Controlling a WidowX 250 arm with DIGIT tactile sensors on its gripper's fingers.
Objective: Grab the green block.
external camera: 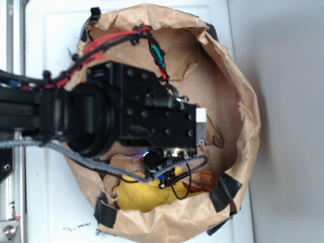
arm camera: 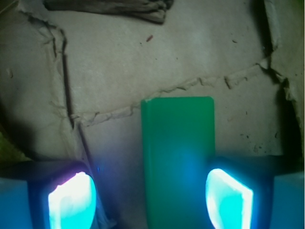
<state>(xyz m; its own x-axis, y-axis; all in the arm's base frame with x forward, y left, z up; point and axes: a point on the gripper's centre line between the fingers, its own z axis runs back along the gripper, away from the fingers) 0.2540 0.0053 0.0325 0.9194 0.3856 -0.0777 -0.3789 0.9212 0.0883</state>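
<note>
The green block point(arm camera: 177, 162) is seen in the wrist view lying flat on the torn brown paper floor point(arm camera: 143, 62) of a paper-lined nest, its long side running away from the camera and its far end squared off with rounded corners. The claw point(arm camera: 151, 199) is held released, with its two glowing pads point(arm camera: 72, 201) spread wide at the bottom of the picture; the block is placed between them, much closer to the right-hand pad than to the left-hand one, and whether that pad touches it cannot be told. A gap of bare paper is left between the block and the left-hand pad. Tears and creases in the paper are seen running across the floor just past the block's far end. At the top edge of the wrist view a dark, grainy wooden piece point(arm camera: 114, 8) is lying, well apart from the block. In the exterior view the black arm point(external camera: 131, 114) is stretched from the left over the crumpled paper ring point(external camera: 248, 126), which is rested on a white desk point(external camera: 50, 212) and fixed with strips of black tape point(external camera: 225, 192). The block is hidden under the arm there. A yellow cloth point(external camera: 139, 195) is seen bunched against the lower wall of the ring, beneath the cables.
</note>
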